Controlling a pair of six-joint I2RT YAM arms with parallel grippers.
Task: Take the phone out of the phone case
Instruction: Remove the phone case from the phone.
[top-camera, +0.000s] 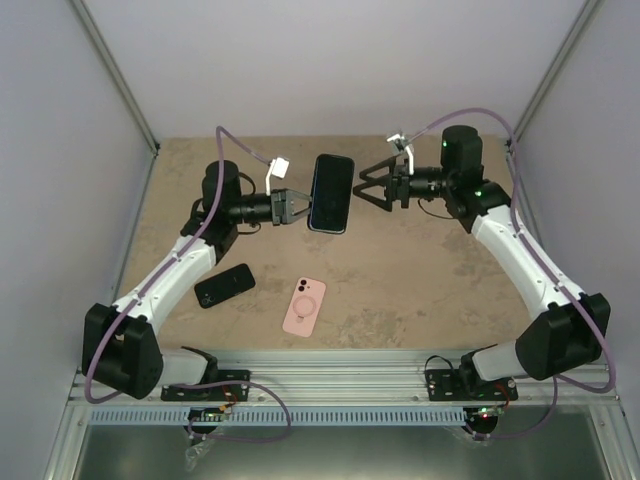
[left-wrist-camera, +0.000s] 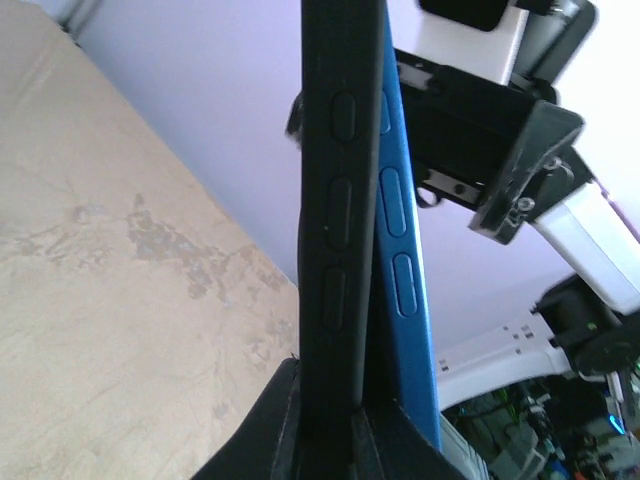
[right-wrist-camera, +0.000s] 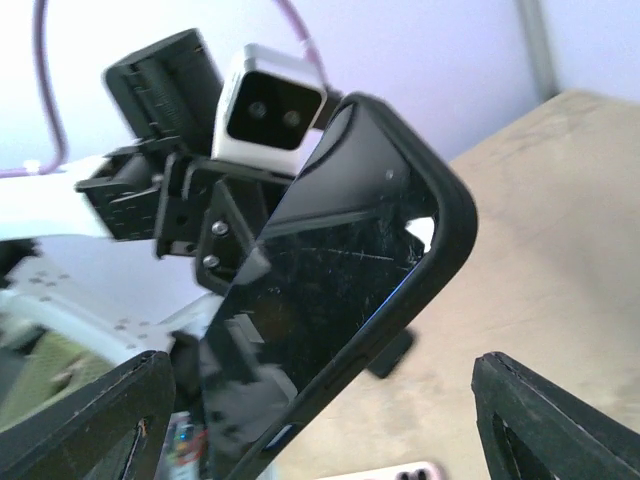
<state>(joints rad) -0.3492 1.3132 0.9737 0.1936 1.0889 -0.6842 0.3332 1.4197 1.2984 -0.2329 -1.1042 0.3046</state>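
- Your left claw (top-camera: 290, 207) is clamped on the long side edge of the phone (top-camera: 331, 193). It holds it up above the desk (top-camera: 430, 280).
- The blue phone sits in its black case (left-wrist-camera: 335, 200). At the top corner the case stands a bit off the phone.
- Your right claw (top-camera: 372, 187) is wide apart, just beside the phone and not touching it.
- A pink cover (top-camera: 304, 306) and a black slab (top-camera: 224, 285) lie flat on the desk.

Left arm (top-camera: 170, 275) is stretched forward and bent inward, wrist level, left claw (top-camera: 300, 207) pinched tight on the cased phone (top-camera: 331, 193), carrying it upright in the air. Right arm (top-camera: 520, 250) mirrors it, and the right claw (top-camera: 371, 190), spread wide, faces the left claw from close by.
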